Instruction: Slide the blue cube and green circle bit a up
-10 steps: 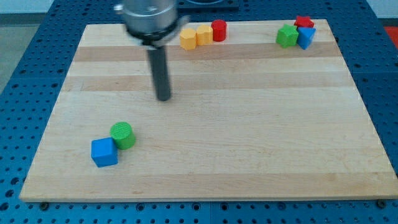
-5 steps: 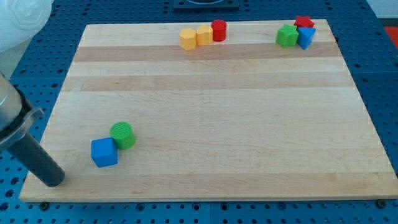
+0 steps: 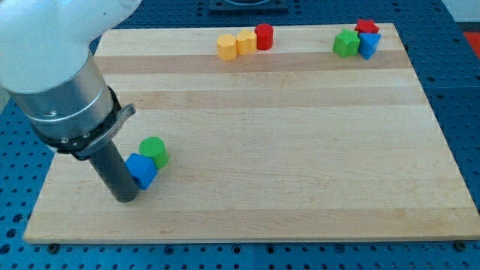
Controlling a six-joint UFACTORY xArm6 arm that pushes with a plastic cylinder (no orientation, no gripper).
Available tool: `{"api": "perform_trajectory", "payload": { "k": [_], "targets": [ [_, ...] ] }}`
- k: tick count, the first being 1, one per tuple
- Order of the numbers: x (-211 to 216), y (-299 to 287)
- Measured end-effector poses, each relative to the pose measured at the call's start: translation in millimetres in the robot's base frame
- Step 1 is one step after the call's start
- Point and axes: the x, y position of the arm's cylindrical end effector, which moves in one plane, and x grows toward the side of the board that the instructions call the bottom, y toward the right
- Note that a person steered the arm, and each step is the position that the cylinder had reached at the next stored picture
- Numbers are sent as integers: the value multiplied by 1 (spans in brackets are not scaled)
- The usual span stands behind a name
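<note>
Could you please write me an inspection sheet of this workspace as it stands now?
Surface: wooden board, flat.
Job's things: blue cube touching green cylinder, near the view's bottom left.
Clutter: two yellow blocks and a red cylinder in a row at the view's top; green block, red block and blue block clustered at the top right.
Grippers: none; my tip sits against the blue cube's lower left.
Cables: nothing seen.
Surroundings: blue perforated table.

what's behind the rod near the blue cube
The blue cube sits against my tip on the view's right, its left edge covered by the rod. The green cylinder touches the cube's upper right.
</note>
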Motion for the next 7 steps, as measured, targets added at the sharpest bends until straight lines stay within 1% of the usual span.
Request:
{"api": "perform_trajectory", "payload": {
  "k": [1, 5, 7],
  "targets": [
    [-12, 0],
    [-17, 0],
    [-40, 0]
  ]
}}
